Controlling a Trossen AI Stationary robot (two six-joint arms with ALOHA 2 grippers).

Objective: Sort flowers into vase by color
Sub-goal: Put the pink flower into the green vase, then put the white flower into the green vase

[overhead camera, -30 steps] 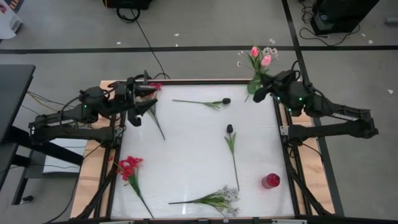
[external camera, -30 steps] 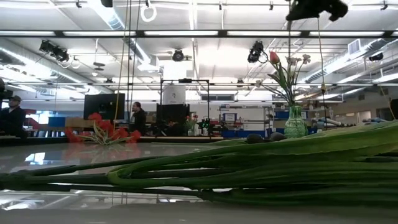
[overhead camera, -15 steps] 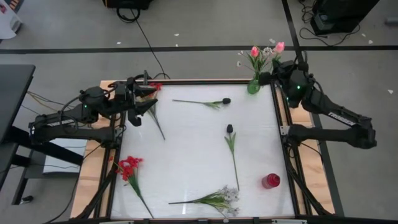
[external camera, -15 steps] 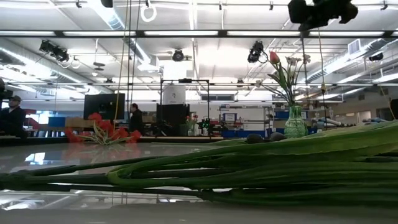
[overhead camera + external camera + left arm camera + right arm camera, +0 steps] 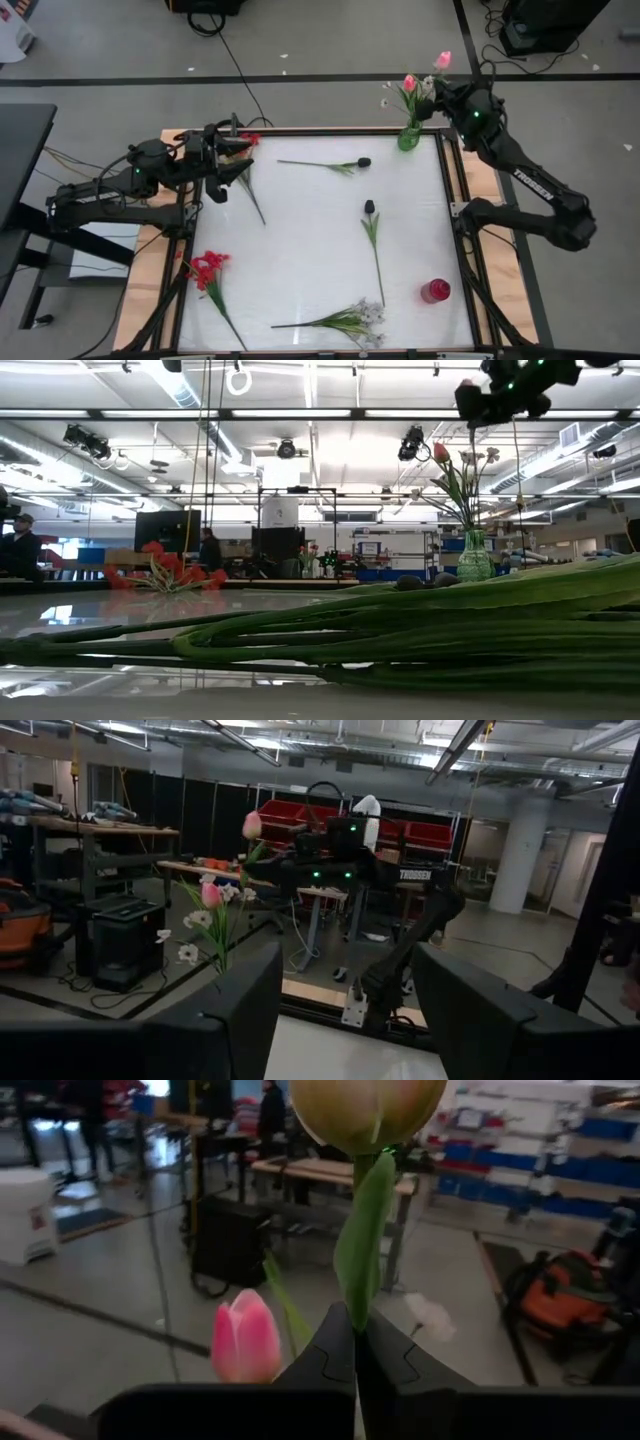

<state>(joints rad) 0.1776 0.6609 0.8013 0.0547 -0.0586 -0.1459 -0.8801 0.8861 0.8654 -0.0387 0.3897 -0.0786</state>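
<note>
Worktop (image 5: 310,240) carries our loose flowers: white spray (image 5: 345,320) at the near edge, red cluster (image 5: 208,268) near left, two dark buds (image 5: 368,208) mid-surface. We see the green vase (image 5: 408,138) at the far right corner holding a pink tulip (image 5: 409,83). Right hand (image 5: 447,88) clamps another tulip's stem (image 5: 362,1245) above it. Left hand (image 5: 240,158) hangs open over the far left corner.

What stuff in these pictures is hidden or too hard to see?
- Green vase, high view: its inside is hidden by leaves.
- Held tulip, right wrist view: top cut off by the edge; stem bottom hidden between the right gripper fingers.
- Red vase, low view: out of frame, off to the right.
</note>
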